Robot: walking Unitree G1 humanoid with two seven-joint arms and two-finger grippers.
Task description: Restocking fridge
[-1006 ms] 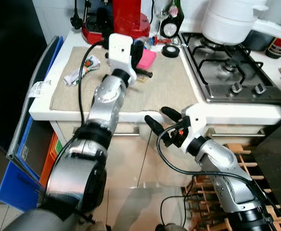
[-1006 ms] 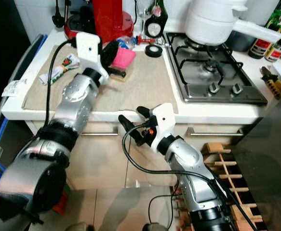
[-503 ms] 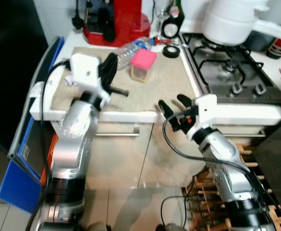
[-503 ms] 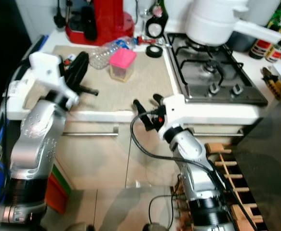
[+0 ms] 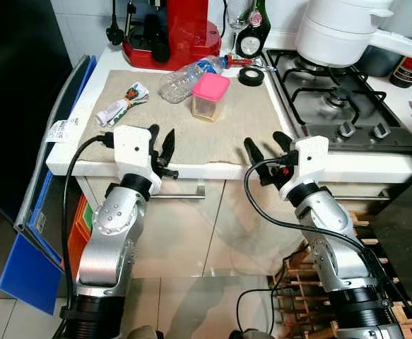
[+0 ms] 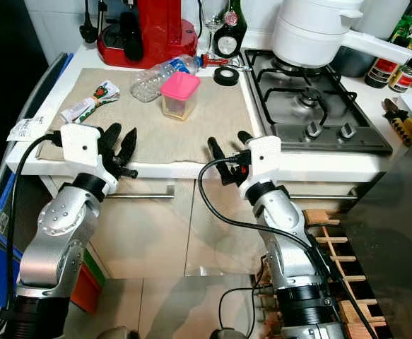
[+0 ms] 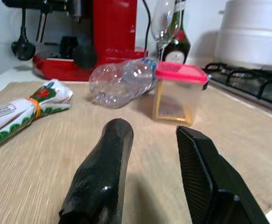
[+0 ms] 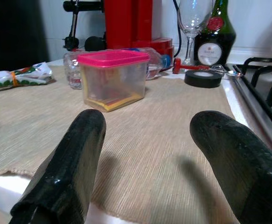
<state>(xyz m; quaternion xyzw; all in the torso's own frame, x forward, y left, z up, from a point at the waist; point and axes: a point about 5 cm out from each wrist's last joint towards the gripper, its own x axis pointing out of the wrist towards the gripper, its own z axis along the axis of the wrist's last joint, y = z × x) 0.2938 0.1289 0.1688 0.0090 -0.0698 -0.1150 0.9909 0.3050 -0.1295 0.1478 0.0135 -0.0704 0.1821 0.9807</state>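
Hovering at the counter edge, left claw point(image 5: 162, 145) and right claw point(image 5: 268, 150) gape empty (pink-lidded tub point(image 5: 208, 96) beyond).

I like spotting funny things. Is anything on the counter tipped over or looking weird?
Yes. The clear plastic bottle lies on its side on the beige mat, behind the pink-lidded container, which stands upright. A rolled packet also lies flat near the mat's left edge. Nothing looks spilled.

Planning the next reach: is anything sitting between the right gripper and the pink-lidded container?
Nothing visible does. The right gripper, fingers open, sits at the counter's front edge, and bare beige mat lies between it and the pink-lidded container. The plastic bottle lies behind the container.
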